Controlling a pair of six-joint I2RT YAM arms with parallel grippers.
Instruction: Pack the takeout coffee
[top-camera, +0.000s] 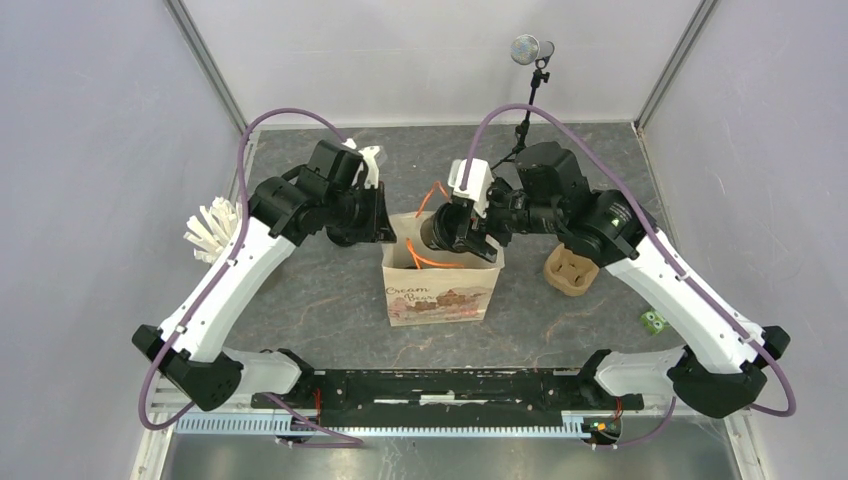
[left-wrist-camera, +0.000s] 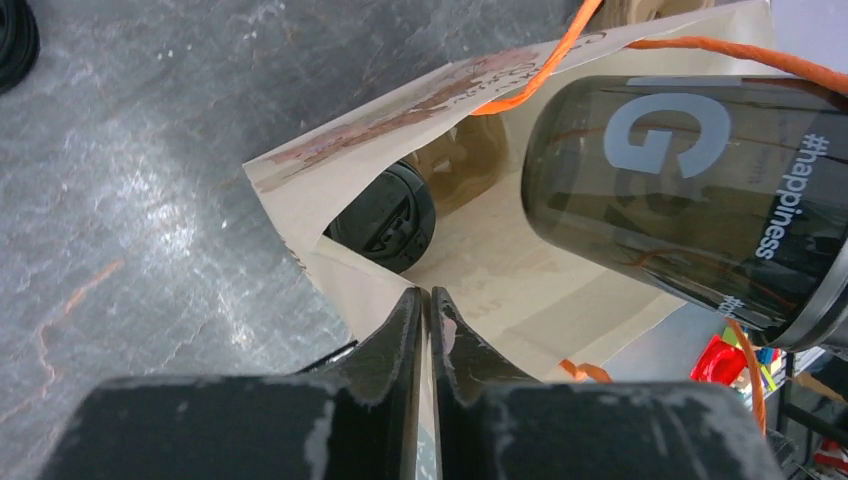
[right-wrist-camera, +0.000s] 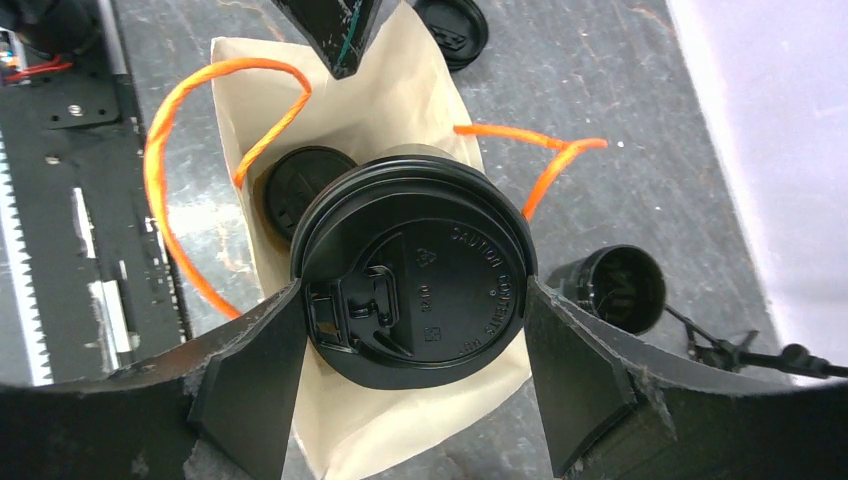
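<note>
My right gripper (top-camera: 452, 232) (right-wrist-camera: 412, 300) is shut on a black takeout coffee cup (top-camera: 440, 230) (right-wrist-camera: 440, 250), its fingers on both sides just under the lid. It holds the cup tilted over the open mouth of the beige paper bag (top-camera: 440, 295) (right-wrist-camera: 420, 90). The held cup also shows in the left wrist view (left-wrist-camera: 700, 190). A second lidded black cup (right-wrist-camera: 303, 185) (left-wrist-camera: 385, 215) lies inside the bag. My left gripper (top-camera: 383, 225) (left-wrist-camera: 428, 300) is shut on the bag's left rim (left-wrist-camera: 330, 270) and holds it open.
The brown pulp carrier (top-camera: 570, 270) sits right of the bag. A loose black lid (right-wrist-camera: 452, 28) (left-wrist-camera: 12, 40) lies left of the bag. A black open-topped round object (right-wrist-camera: 615, 290) stands close by. A microphone stand (top-camera: 530, 60), a white object (top-camera: 212, 228) and a small green item (top-camera: 653, 321) are around.
</note>
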